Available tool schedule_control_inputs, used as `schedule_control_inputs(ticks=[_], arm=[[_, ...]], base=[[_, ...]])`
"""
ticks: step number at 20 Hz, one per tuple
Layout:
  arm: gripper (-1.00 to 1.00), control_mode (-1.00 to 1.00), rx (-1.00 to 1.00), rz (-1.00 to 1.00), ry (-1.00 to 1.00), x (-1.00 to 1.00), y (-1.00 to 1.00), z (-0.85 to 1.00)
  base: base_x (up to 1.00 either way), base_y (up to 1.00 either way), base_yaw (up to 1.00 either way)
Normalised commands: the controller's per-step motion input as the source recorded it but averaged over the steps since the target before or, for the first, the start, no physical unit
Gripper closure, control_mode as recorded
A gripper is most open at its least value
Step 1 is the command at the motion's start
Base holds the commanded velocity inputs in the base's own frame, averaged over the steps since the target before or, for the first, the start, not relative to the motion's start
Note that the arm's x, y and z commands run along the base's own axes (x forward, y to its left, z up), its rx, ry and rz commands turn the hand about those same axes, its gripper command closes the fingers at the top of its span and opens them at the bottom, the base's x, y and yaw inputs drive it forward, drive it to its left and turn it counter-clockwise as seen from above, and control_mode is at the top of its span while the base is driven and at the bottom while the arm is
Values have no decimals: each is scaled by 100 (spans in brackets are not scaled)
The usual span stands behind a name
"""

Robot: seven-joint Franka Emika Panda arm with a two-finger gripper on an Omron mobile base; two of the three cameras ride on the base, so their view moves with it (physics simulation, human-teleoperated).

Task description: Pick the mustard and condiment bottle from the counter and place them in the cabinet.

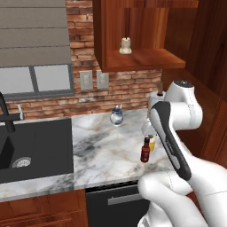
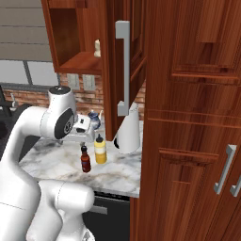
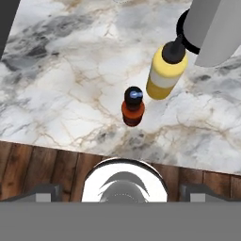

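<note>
Fingers (image 3: 120, 192) spread, empty, above condiment bottle (image 3: 133, 107) for pickup; mustard (image 3: 166, 71) just beside on worktop (image 3: 70, 84); cabinet (image 1: 146, 58) open.

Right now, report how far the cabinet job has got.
Done: nothing yet; the cabinet shelf holds only a small pale figure. In hand: nothing; the open gripper hovers above the condiment bottle and mustard, both standing on the counter. Left: pick and shelve both.
</note>
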Motion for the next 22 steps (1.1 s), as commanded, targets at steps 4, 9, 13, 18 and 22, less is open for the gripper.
schedule_control_inputs(ticks=[4, 9, 13, 18, 22], arm=[[-100, -100, 4, 6, -1, -27, -6, -49], [-100, -100, 1, 5, 0, 1, -1, -43], [-100, -100, 0, 3, 0, 11, 0, -42], [-100, -100, -3, 1, 0, 20, 0, -33], [-100, -100, -5, 0, 0, 26, 0, -24]], base=[[0, 0, 0], [0, 0, 0], [0, 0, 0], [0, 0, 0], [0, 0, 0]])
